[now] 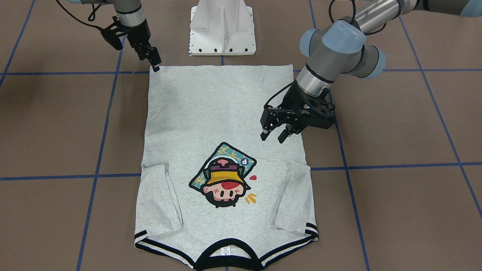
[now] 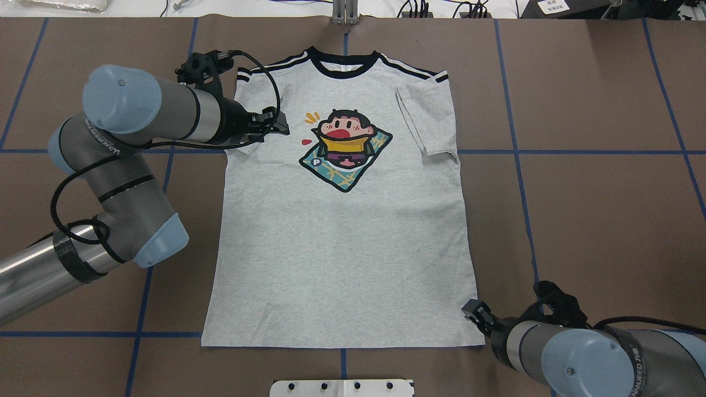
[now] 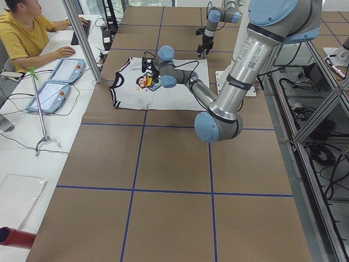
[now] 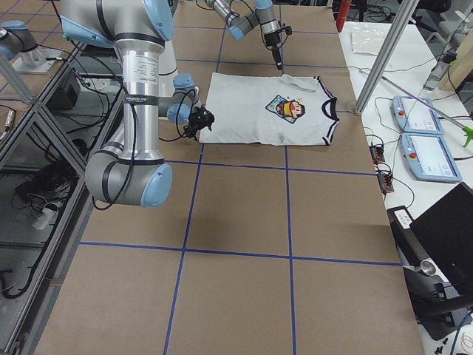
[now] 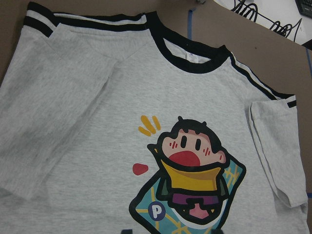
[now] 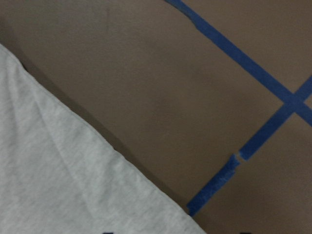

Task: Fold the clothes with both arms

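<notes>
A brown tabletop (image 1: 414, 124) gridded with blue tape lines (image 1: 395, 164) lies under flat, even light. Along one side runs a white desk (image 3: 22, 164) bearing blue-edged tablets (image 3: 66, 70), where a person in a yellow shirt (image 3: 19, 33) sits beside an aluminium post (image 3: 82, 38). A red cylinder (image 3: 13, 238), perhaps an extinguisher, shows at the desk's near end.

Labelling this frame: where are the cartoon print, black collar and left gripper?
cartoon print (image 2: 345, 144), overhead view, the yellow scarf.
black collar (image 5: 195, 67), left wrist view, its front band.
left gripper (image 1: 272, 137), front-facing view, midway between its open fingers.
</notes>
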You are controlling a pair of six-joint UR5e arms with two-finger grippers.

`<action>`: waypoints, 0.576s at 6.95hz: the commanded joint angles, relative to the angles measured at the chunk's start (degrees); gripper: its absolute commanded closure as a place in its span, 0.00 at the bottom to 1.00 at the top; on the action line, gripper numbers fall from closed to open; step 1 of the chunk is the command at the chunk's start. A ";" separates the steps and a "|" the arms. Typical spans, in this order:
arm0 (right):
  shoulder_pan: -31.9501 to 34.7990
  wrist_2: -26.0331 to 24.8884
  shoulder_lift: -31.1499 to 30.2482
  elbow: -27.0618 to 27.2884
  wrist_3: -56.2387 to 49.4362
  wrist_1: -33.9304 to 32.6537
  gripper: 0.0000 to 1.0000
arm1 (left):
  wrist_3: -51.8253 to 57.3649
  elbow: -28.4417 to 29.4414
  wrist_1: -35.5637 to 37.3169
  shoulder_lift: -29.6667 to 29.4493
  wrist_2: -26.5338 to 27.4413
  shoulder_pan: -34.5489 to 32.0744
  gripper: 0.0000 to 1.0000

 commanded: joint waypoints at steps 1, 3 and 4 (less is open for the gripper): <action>-1.82 -0.12 -0.81 -0.31 1.31 0.15 0.17 | 0.01 -0.28 -0.01 0.23 0.99 0.06 0.35; -2.34 0.50 0.68 -2.14 0.70 0.06 0.19 | 0.01 -0.28 -0.01 0.67 1.44 0.06 0.35; -2.26 0.50 1.21 -3.03 0.44 -0.02 0.19 | 0.01 -0.28 -0.01 0.67 1.44 0.06 0.34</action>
